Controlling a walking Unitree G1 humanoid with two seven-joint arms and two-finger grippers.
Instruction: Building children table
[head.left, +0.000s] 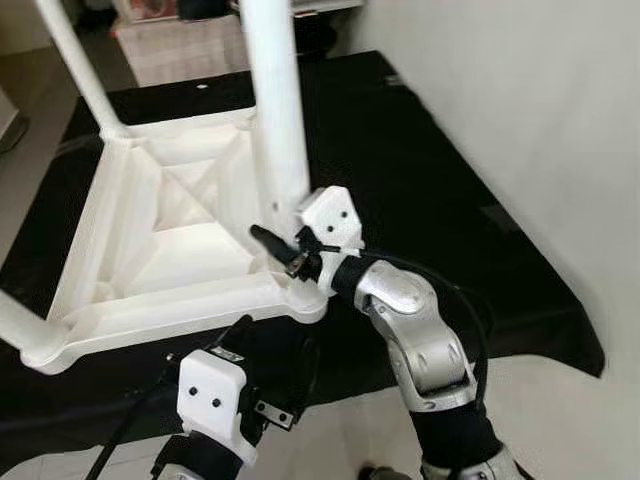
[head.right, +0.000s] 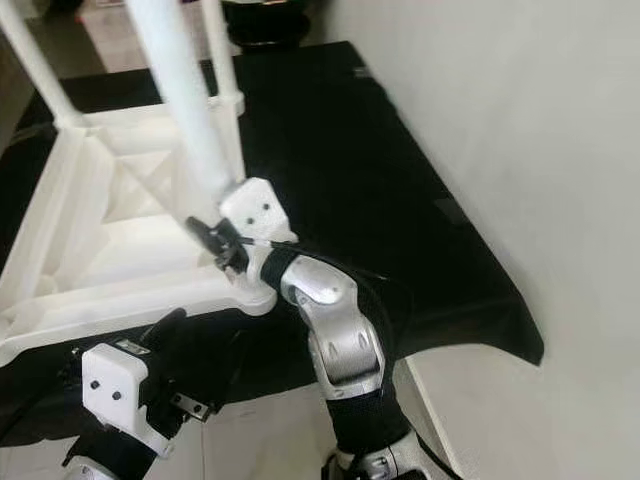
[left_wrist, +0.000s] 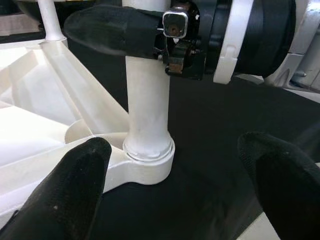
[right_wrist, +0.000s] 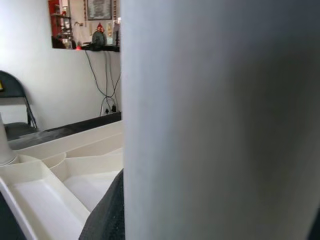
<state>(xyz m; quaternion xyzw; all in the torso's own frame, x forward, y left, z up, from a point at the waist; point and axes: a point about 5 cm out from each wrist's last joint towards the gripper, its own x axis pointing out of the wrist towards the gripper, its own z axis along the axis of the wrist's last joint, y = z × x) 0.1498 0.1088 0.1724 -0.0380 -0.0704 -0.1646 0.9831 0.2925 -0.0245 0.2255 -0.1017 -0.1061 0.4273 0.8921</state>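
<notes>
Left eye view: right gripper (head.left: 283, 243), elbow bent, jaws pinching upright white plastic table leg (head.left: 277, 110); left gripper (left_wrist: 170, 175) jaws spread below.

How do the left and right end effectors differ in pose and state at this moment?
The right end effector is raised against the white plastic table leg, fingers closed around it; the left end effector sits lower, before the upturned white plastic tabletop, fingers spread and holding nothing. Both have black fingers and face the same corner socket.

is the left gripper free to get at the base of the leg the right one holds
Probably yes: the left gripper sits open just below that corner socket, with nothing between. The right gripper grips the table leg higher up.
</notes>
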